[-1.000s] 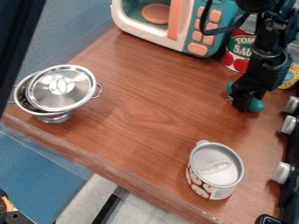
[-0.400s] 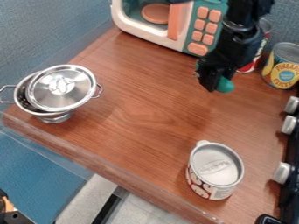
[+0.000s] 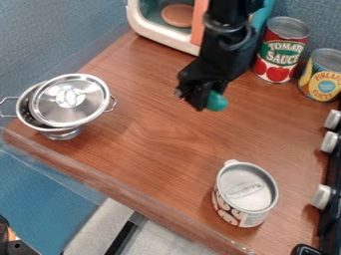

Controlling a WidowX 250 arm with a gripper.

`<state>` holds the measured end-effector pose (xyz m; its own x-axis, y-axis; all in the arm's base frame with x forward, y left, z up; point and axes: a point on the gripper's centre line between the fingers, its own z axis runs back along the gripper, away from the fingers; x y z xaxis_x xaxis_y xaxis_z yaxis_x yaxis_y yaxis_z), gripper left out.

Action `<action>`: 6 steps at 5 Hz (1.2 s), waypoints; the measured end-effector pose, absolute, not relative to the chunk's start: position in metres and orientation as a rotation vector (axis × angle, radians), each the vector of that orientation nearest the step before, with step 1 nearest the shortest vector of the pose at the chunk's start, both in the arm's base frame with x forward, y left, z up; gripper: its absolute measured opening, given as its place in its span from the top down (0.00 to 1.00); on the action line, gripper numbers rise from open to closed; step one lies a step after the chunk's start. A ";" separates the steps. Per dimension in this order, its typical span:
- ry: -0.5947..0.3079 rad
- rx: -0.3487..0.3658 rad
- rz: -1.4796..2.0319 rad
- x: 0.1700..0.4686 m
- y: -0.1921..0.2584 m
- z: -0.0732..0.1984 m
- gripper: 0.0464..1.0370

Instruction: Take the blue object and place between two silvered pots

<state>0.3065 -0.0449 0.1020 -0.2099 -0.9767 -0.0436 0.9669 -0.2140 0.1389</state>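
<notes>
End effector (image 3: 194,100) empty, well apart from tbl edge (image 3: 100,180).

A single fixed camera, near enough for the objects to be distinct, looks down at a slant upon the wooden counter (image 3: 156,142). It faces the toy microwave (image 3: 156,30) at the top of the frame, with floor visible at lower left.

You have a blue wall (image 3: 40,35) running behind the brown wood table (image 3: 153,164). At its back you see a toy microwave (image 3: 166,38), white-framed with a pink handle; along your picture's right edge, a black stove (image 3: 332,179) with silver knobs (image 3: 321,197). Below the table's front edge lies pale floor (image 3: 163,238), crossed by a dark strip (image 3: 126,234).
</notes>
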 end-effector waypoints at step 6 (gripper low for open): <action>0.095 0.123 -1.748 0.230 -0.032 0.050 0.54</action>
